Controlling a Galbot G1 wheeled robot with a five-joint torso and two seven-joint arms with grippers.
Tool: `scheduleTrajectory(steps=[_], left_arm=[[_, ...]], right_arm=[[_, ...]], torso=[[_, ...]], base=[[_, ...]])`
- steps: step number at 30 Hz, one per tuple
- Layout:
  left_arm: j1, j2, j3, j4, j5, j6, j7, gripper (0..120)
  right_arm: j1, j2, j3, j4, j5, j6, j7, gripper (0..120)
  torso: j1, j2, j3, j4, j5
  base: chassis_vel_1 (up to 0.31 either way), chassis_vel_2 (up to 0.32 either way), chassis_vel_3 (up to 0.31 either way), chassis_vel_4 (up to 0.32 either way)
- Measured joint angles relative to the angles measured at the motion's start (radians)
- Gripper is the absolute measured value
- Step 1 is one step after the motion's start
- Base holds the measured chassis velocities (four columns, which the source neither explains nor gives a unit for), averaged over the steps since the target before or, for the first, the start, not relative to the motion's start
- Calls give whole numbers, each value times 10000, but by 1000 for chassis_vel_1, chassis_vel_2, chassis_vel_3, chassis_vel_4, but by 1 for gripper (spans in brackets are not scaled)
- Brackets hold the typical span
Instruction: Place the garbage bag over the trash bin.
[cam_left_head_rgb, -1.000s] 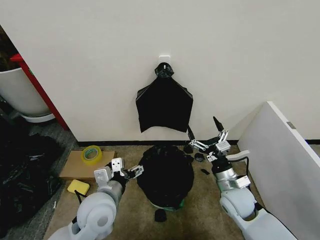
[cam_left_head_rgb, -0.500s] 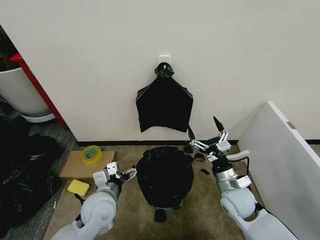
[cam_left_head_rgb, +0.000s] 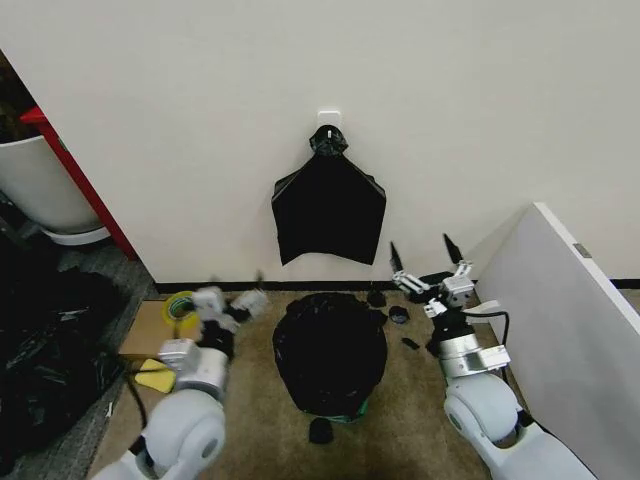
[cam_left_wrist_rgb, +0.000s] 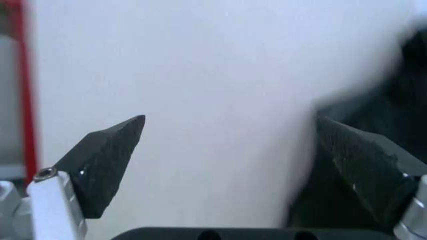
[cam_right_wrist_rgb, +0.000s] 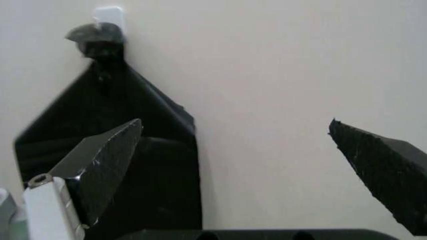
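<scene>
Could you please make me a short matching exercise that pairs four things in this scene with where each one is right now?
Things:
1. garbage bag
2. tape roll
3. triangular black bundle
4. right gripper

Places:
A. hanging from a wall hook
B. draped over the trash bin
C. raised, to the bin's right
D. on the cardboard sheet

Pairs: 1-B, 2-D, 3-A, 4-C

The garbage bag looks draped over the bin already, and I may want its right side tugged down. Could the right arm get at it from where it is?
Probably yes. The right gripper is open, up beside the garbage bag that covers the trash bin, with bare floor and some small black scraps between them.
</scene>
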Motion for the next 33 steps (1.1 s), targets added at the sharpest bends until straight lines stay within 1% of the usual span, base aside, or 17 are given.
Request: scheduleTrajectory(steps=[1,2,3,5,7,10,11,14,17,23,33], left_arm=[[71,-145,-241,-106,-13,-69,76,100],[195,-365,-601,-324,-145,-110,182,100],[195,-365,-601,-324,-145,-110,182,100],[297,-562,-807,-530,-316,-111,257,100],[373,-700,-807,-662,-400,-222,446,100],[456,-660,-733,-672,-504,-725,920,100],[456,-660,-733,-672,-504,-725,920,100],[488,-545,-824,-548,-790,-1090,1245,100],[466,-631,-819,-332,-826,-1167,1332,100],[562,-993,-593,-217,-380,-1289,1480,100],[759,-1144,-547,-336,-137,-1297,1495,100]], right_arm=[[-16,11,108,-1,60,-21,-138,100],[-26,49,336,-73,100,80,-613,100],[-26,49,336,-73,100,80,-613,100],[-33,100,546,-253,119,324,-1177,100],[-65,192,776,-404,195,465,-1629,100],[-260,409,1243,-449,390,234,-2009,100],[-260,409,1243,-449,390,234,-2009,100],[-589,648,1851,-512,653,256,-2882,100],[-896,821,2236,-536,734,473,-3523,100],[-1249,988,2587,-447,688,646,-3876,100],[-1402,936,2723,-320,393,870,-3970,100]], torso=[[0,0,0,2,-1],[0,1,-1,0,-1],[0,1,-1,0,-1],[0,0,0,1,2],[0,0,0,0,0],[0,0,-1,-1,0],[0,0,-1,-1,0],[0,0,0,-1,1],[0,0,-1,-3,1],[0,0,0,-2,1],[0,0,-1,-1,1]], base=[[0,0,0,0],[0,0,0,0],[0,0,0,0],[0,0,0,0],[0,0,0,0],[0,0,0,0],[0,0,0,0],[0,0,0,0],[0,0,0,0],[0,0,0,0],[0,0,0,0]])
